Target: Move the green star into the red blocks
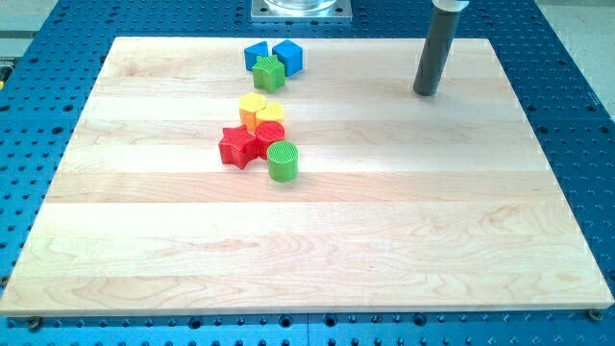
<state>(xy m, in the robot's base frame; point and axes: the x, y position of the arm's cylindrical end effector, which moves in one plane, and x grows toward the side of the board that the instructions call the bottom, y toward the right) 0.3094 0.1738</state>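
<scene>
The green star lies near the view's top, touching two blue blocks behind it. The red star and a red round block sit below it, mid-board left of centre. My tip rests on the board far to the view's right of the green star, well apart from all blocks.
Two yellow blocks stand between the green star and the red blocks. A green cylinder touches the red group on its lower right. The wooden board sits on a blue perforated table.
</scene>
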